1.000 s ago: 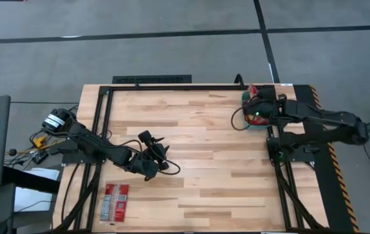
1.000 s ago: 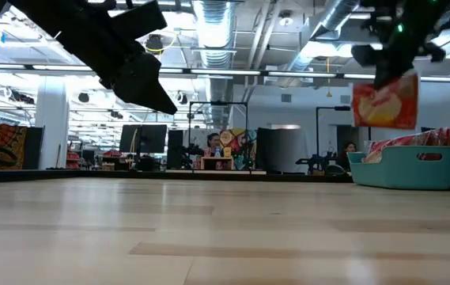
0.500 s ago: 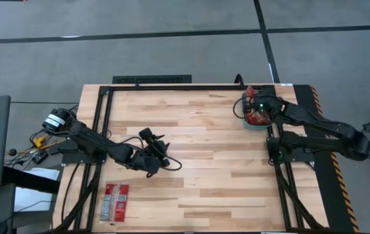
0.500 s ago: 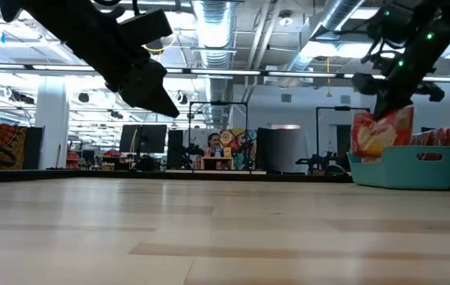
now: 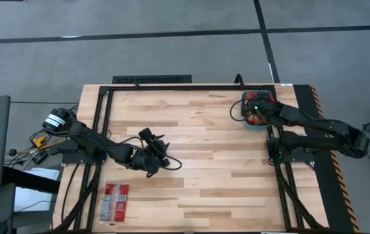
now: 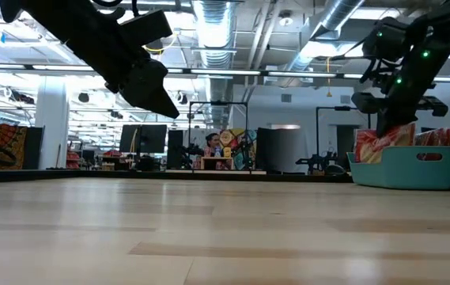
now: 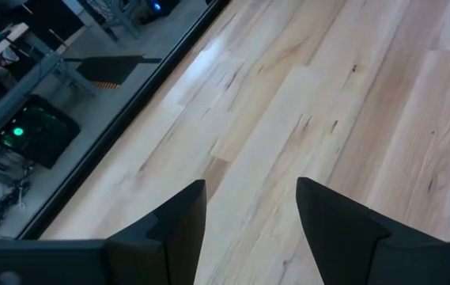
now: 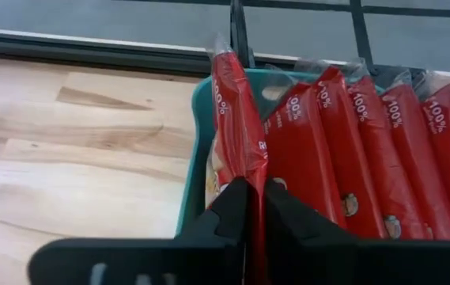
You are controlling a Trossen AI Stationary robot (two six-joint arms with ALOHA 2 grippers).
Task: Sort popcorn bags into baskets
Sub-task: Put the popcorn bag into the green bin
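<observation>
My right gripper (image 5: pixel 257 106) (image 6: pixel 395 119) (image 8: pixel 247 207) hangs over the teal bin (image 5: pixel 252 123) (image 6: pixel 403 171) (image 8: pixel 195 170) at the table's far right corner and is shut on a red popcorn bag (image 6: pixel 383 144) (image 8: pixel 236 111). Several more red bags (image 8: pixel 367 150) stand on edge side by side inside the bin. Another red packet with grey-white panels (image 5: pixel 116 200) lies flat near the table's near left corner. My left gripper (image 5: pixel 157 156) (image 7: pixel 250 202) hovers open over bare wood left of the table's middle. My right gripper pinches the red bag between its two fingers at the bag's upper edge (image 8: pixel 244 172), coming from above and pointing down. The bag hangs below the fingers, slightly tilted. Its lower part (image 6: pixel 371 155) sits behind the bin's wall at the bin's left end.
A black metal frame (image 5: pixel 171 86) runs along the table's far and side edges. Bare wood (image 5: pixel 224 175) fills the middle and near right of the table. Cables and a box (image 5: pixel 54 120) lie off the left edge.
My right gripper has moved down and slightly toward the far edge, over the bin. The bag it holds, first lifted clear above the bin's rim, has sunk with its lower part into the bin. My left gripper has stayed almost still.
</observation>
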